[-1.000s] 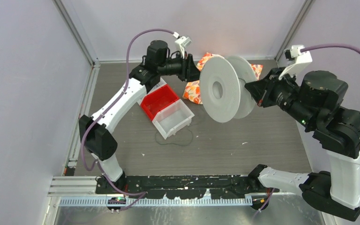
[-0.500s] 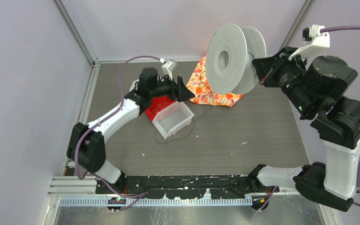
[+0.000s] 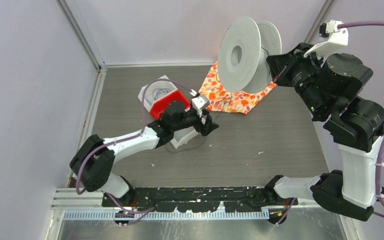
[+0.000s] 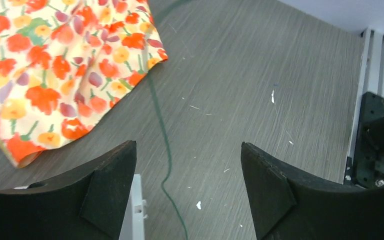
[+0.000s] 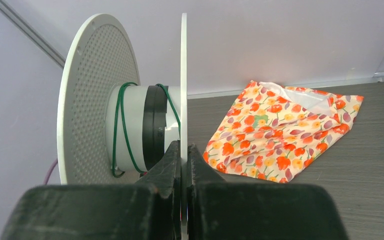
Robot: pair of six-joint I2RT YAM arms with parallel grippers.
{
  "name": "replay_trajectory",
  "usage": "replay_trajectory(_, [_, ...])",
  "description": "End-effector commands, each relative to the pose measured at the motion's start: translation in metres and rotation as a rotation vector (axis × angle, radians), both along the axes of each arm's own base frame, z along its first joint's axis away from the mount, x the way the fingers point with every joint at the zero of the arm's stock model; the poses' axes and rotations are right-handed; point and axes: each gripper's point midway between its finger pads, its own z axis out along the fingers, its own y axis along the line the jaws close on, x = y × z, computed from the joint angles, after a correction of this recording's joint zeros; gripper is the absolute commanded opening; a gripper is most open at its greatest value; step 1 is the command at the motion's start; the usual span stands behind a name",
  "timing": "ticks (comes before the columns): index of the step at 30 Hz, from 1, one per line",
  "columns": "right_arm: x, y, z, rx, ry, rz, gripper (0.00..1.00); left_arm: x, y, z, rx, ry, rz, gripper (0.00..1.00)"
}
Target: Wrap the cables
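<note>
A white spool (image 3: 240, 52) is held up in the air at the back right; my right gripper (image 3: 276, 67) is shut on the rim of its near flange. In the right wrist view the fingers (image 5: 183, 147) clamp the thin flange, and a thin green cable (image 5: 122, 125) makes a few loose turns round the spool's hub (image 5: 135, 125). The cable (image 4: 161, 130) runs off the floral cloth and down the table between the fingers of my left gripper (image 4: 187, 145). That gripper (image 3: 211, 125) is open and empty, low over the table beside the white bin.
A floral cloth (image 3: 230, 97) lies under the spool at the back. A red bin (image 3: 162, 105) and white bins (image 3: 182, 136) sit under my left arm; the rear one (image 3: 155, 91) holds squiggled wire. Frame walls enclose the table on the left, back and right.
My right gripper has lifted the spool up and back. My left arm has pulled away from the spool, swung toward the near side and dropped low over the bins.
</note>
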Motion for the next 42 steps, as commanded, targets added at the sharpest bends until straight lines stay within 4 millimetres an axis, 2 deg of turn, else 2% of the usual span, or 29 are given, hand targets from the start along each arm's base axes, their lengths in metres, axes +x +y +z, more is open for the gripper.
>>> replay_trajectory(1, [-0.005,-0.008,0.048,0.141,-0.133,-0.023,0.00,0.003,-0.016,-0.003,0.011,-0.137,-0.021,0.78])
replay_trajectory(8, [-0.004,-0.006,0.047,0.134,-0.129,-0.020,0.00,0.020,-0.037,-0.038,0.012,-0.090,-0.005,0.77])
replay_trajectory(11, [-0.003,-0.006,0.047,0.129,-0.126,-0.021,0.00,0.027,-0.046,-0.048,0.003,-0.067,0.006,0.72])
replay_trajectory(12, [-0.003,-0.006,0.047,0.126,-0.127,-0.023,0.00,0.029,-0.048,-0.049,0.000,-0.058,0.007,0.65])
replay_trajectory(13, [-0.003,-0.007,0.047,0.125,-0.127,-0.027,0.00,0.029,-0.050,-0.049,-0.005,-0.045,0.005,0.54])
replay_trajectory(14, [-0.002,-0.009,0.046,0.120,-0.126,-0.036,0.00,0.027,-0.051,-0.047,-0.006,-0.031,0.001,0.37])
replay_trajectory(15, [-0.002,-0.011,0.045,0.112,-0.125,-0.046,0.00,0.024,-0.050,-0.038,-0.016,-0.020,-0.003,0.16])
replay_trajectory(16, [-0.001,-0.013,0.043,0.103,-0.122,-0.060,0.00,0.019,-0.048,-0.032,-0.012,0.009,-0.005,0.03])
replay_trajectory(18, [0.005,-0.019,0.036,0.064,-0.108,-0.109,0.00,0.003,-0.041,-0.012,-0.002,0.089,-0.026,0.00])
replay_trajectory(19, [0.010,-0.022,0.030,0.039,-0.094,-0.143,0.00,-0.011,-0.033,-0.011,0.030,0.163,-0.041,0.00])
replay_trajectory(21, [0.022,-0.027,0.015,-0.023,-0.059,-0.219,0.00,-0.039,-0.022,0.008,0.038,0.290,-0.080,0.00])
replay_trajectory(25, [0.053,-0.030,-0.011,-0.097,0.007,-0.309,0.00,-0.112,0.002,0.040,0.114,0.561,-0.230,0.00])
replay_trajectory(29, [0.084,-0.029,-0.034,-0.091,0.080,-0.325,0.00,-0.174,0.031,0.071,0.227,0.630,-0.384,0.00])
replay_trajectory(32, [0.104,-0.031,-0.053,-0.095,0.137,-0.342,0.00,-0.206,0.053,0.102,0.276,0.625,-0.482,0.00])
replay_trajectory(35, [0.123,-0.032,-0.071,-0.073,0.181,-0.340,0.00,-0.231,0.069,0.124,0.331,0.662,-0.573,0.00])
replay_trajectory(38, [0.137,-0.035,-0.089,-0.083,0.228,-0.351,0.00,-0.238,0.083,0.136,0.394,0.638,-0.595,0.00])
replay_trajectory(42, [0.157,-0.035,-0.124,-0.150,0.314,-0.369,0.00,-0.242,0.082,0.178,0.305,0.478,-0.670,0.00])
